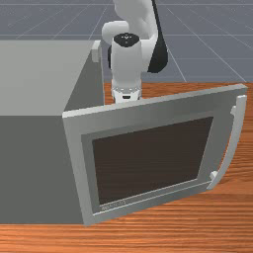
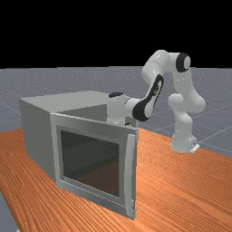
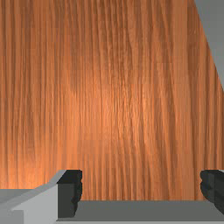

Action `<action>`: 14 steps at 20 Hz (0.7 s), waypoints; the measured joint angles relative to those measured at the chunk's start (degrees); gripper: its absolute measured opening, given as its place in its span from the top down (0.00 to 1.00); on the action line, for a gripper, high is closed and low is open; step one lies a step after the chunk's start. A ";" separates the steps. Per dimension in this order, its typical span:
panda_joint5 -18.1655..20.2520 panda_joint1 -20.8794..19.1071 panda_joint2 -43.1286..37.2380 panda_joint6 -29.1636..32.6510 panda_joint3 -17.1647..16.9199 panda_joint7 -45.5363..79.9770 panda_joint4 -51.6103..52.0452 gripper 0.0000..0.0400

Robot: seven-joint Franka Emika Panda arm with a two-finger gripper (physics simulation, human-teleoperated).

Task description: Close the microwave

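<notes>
"Front view: where does the door lie from the hand?"

"The flat grey door with its dark window (image 1: pixel 143 109) stands wide open from the boxy grey microwave body (image 1: pixel 32 168), reaching to the front view's right. The white hand (image 1: pixel 127 94) is behind it, on its inner side, near the hinged end. The curved pale handle (image 1: pixel 234 143) is on the outer face, by the free edge."

"And the black-tipped two-finger gripper (image 3: pixel 141 177)?"

"Its fingers stand wide apart in the wrist view, holding nothing. I can't tell whether either one touches the door."

"So pushing from there?"

"Would probably open it further. I'd go around the free edge to the outer face, then swing that edge toward the arm's base and on to the body."

"Risk?"

"Clipping the door's top or edge on the way round."
</notes>
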 joint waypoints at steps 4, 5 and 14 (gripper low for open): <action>0.00 0.00 0.00 0.00 0.00 0.00 0.00 0.86; 0.00 0.00 0.00 0.00 0.00 0.00 0.00 0.92; 2.01 -1.08 -5.56 -8.69 0.37 -2.03 2.61 1.00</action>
